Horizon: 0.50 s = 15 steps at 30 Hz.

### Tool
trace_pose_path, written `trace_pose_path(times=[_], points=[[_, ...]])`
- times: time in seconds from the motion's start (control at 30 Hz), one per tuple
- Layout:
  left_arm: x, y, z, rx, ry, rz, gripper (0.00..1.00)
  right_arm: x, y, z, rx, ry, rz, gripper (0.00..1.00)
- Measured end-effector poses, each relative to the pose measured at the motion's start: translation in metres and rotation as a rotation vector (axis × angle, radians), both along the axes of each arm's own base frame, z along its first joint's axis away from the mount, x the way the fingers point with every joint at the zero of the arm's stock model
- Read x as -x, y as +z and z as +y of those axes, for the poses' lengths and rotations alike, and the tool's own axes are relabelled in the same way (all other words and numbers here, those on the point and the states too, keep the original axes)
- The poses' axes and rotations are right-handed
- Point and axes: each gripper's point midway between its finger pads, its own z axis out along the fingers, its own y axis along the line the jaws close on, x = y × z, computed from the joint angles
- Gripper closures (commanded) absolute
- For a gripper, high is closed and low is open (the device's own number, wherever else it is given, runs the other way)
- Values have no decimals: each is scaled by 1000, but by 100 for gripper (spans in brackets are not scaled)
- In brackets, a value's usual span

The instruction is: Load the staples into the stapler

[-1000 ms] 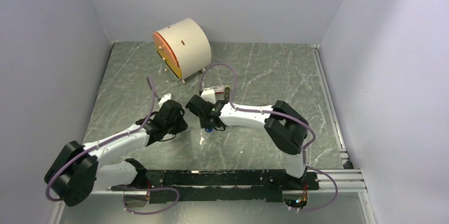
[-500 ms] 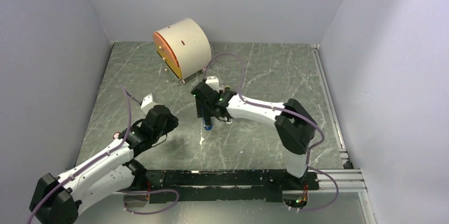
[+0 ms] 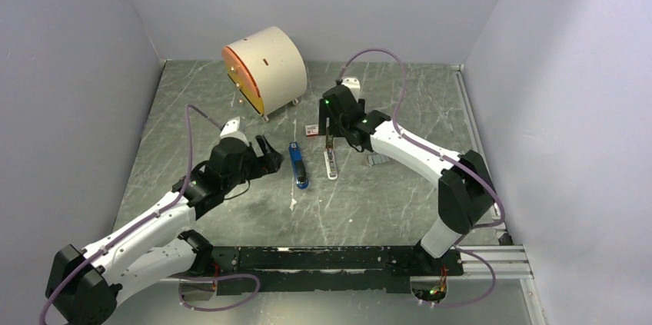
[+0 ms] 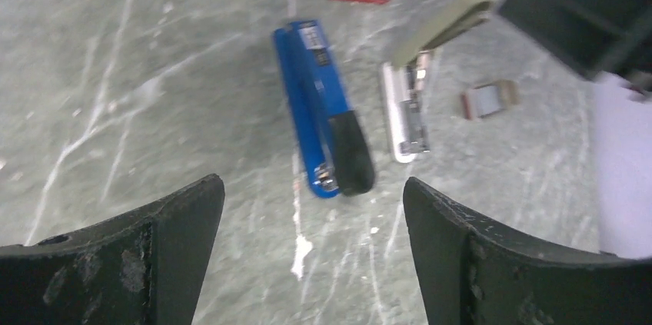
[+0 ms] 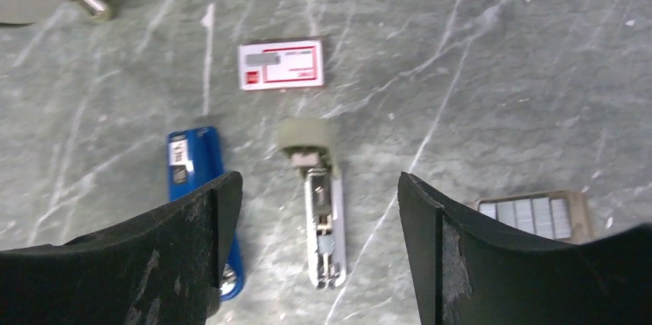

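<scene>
Surface: a grey-green marbled slab (image 3: 384,210) with white veining carried all the loose items; the two arms were mounted at its near edge.
Left end effector (image 4: 311,187): its two black fingers (image 4: 115,263) stood wide apart with nothing between them. It hung above the surface just left of the stapler without touching it.
Right end effector (image 5: 319,187): its black fingers (image 5: 523,271) were likewise spread wide and gripped nothing. It hung over the far middle of the surface, above the small box and the far end of the second stapler.
Task stapler: the slim blue hand stapler with a black end part (image 3: 298,164) lay flat and closed near the middle of the surface. Its long axis ran near to far, with the black end nearer the arm bases.
Task staples: the flat silvery-grey block of joined metal staples (image 5: 530,217) lay in a shallow brownish holder. It sat to the right of both staplers, well apart from the blue one.
Second stapler: a grey-green oblong stapler (image 4: 407,110) lay just to the right of the blue one and parallel to it, not touching. Its top was raised, exposing the silver metal channel.
Staple box: a small red-and-white rectangular carton (image 5: 281,64) lay flat just beyond the far ends of the two staplers.
Background object: a large beige cylinder with an orange end face (image 3: 265,67) rested on its side at the far left of the surface.
</scene>
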Motion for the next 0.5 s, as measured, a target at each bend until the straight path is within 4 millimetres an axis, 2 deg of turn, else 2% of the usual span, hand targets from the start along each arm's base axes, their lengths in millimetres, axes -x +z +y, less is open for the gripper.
trace_pose_path(times=[0.07,0.17,0.33,0.5], points=[[-4,14,-11,24,-51,-44,12,-8,-11,-8,28,-2,20,23],[-9,27,-23,47,-110,-91,15,-17,-29,-5,72,28,55,26],[-11,28,-36,59,-166,-104,18,-28,-50,4,117,65,91,37],[-12,29,-47,89,-209,-108,21,-34,-54,-4,129,54,97,49]])
